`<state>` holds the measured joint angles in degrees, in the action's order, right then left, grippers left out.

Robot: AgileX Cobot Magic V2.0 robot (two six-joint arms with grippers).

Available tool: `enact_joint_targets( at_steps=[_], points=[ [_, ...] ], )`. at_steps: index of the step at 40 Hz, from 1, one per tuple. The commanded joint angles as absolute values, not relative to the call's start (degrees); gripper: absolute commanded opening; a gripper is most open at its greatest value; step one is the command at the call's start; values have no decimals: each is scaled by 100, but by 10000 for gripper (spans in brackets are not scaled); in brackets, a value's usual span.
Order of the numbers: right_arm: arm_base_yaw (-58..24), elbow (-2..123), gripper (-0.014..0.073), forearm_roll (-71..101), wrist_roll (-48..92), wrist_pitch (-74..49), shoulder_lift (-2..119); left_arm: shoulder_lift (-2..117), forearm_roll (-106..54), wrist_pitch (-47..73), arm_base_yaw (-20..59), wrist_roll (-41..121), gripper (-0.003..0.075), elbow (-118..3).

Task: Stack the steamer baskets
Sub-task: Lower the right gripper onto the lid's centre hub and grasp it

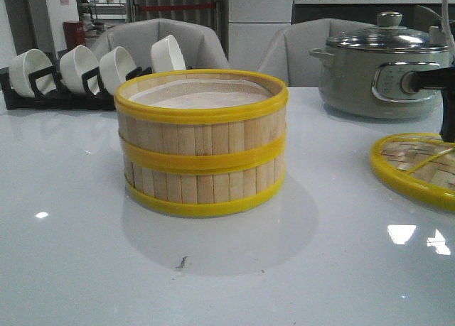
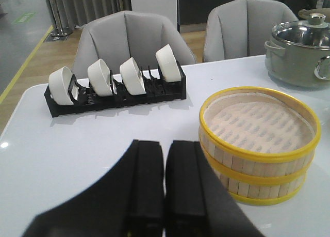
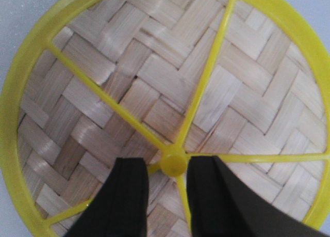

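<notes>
two steamer baskets (image 1: 201,152) sit stacked, rims aligned, mid-desk (image 1: 71,255). the left hand (image 2: 165,185) hangs near the stack, pressed closed, holding nothing. the right hand (image 3: 167,183) hovers over the woven lid (image 3: 170,97) at far right, parted around its yellow knob (image 3: 173,162), not gripping. likely next: close squarely on the knob, lift level.

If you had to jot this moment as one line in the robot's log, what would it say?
steamer baskets: two stacked | lid: flat on table, off stack | right gripper: open astride lid knob | left gripper: shut, empty
</notes>
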<state>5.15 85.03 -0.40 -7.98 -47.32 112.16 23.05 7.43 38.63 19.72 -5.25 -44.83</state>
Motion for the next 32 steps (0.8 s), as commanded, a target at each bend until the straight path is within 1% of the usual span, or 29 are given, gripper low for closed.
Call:
enact_joint_targets(
  at_steps=[1,32],
  points=[
    [540,8696,321,-140,-719,-4519,10934,2386,753,3416,1965,-580,102,-4638],
    [572,8696,321,-163,-719,-4330,10955,2386,753,3416,1965,-580,102,-4638]
  ],
)
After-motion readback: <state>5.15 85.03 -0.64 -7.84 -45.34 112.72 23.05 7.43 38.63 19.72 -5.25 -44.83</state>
